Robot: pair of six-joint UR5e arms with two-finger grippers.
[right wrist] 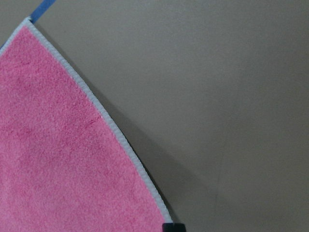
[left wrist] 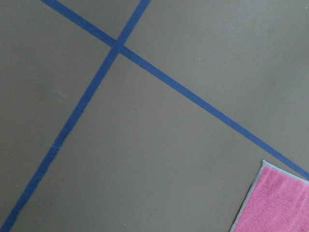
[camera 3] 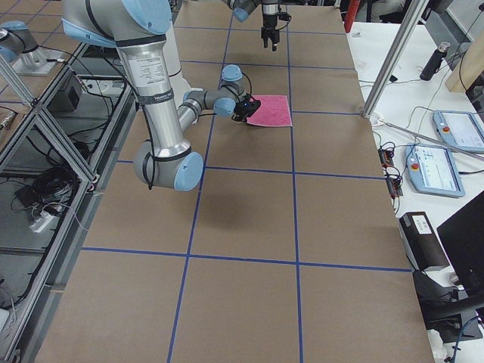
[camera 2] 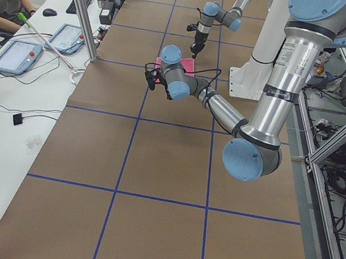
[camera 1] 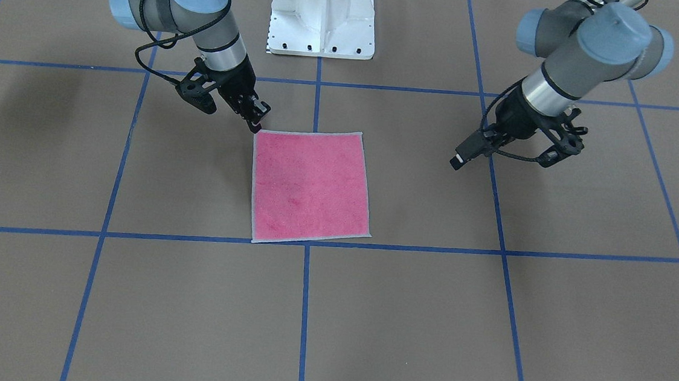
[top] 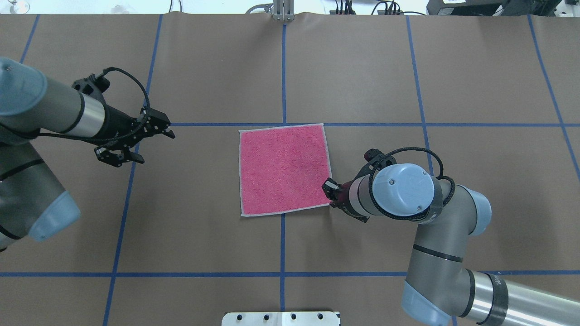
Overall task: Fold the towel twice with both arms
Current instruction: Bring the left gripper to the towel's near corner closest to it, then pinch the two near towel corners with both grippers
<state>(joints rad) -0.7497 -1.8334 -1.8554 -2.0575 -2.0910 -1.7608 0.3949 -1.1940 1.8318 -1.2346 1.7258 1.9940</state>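
The left gripper (top: 168,128) hangs over the table (top: 204,217) with its fingers apart and holds nothing. The towel (top: 284,168) lies flat with the pink face up, well apart from this gripper, toward the robot's right. The right gripper (camera 1: 255,124) is at the towel's corner nearest the robot, and its fingers look pressed together on that corner.
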